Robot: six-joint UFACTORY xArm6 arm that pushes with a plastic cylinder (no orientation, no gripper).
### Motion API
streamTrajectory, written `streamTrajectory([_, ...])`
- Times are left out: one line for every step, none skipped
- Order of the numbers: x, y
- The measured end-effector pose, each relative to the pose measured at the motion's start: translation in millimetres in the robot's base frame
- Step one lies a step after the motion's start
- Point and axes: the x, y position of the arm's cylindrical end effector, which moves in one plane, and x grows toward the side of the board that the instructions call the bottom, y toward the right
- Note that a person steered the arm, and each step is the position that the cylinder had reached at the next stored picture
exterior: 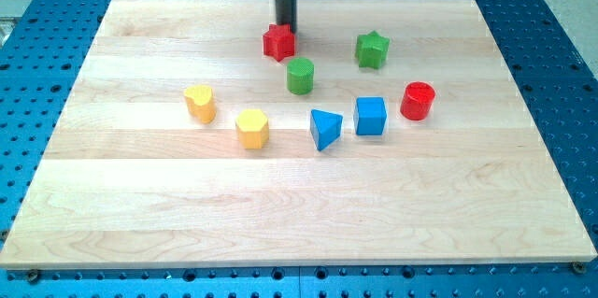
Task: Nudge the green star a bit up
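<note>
The green star [372, 49] sits on the wooden board at the upper right of the block group. My tip [284, 28] is at the view's top centre, touching or just behind the top of the red star [277, 42]. The tip is well to the left of the green star and a little above its level. A green cylinder [300, 76] stands between them, lower down.
A red cylinder [418, 101], a blue cube [370, 116] and a blue triangle [324, 129] lie below the green star. A yellow hexagon [251, 129] and another yellow block [200, 104] lie to the left. The board [140, 223] rests on a blue perforated table.
</note>
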Motion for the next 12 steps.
streamTrajectory([-20,106])
streamTrajectory([-2,194])
streamTrajectory([54,174])
streamTrajectory([99,155])
streamTrajectory([113,149])
streamTrajectory([106,138])
streamTrajectory([108,119])
streamTrajectory([110,101])
streamTrajectory([109,98])
streamTrajectory([92,119])
streamTrajectory([87,123])
streamTrajectory([118,131])
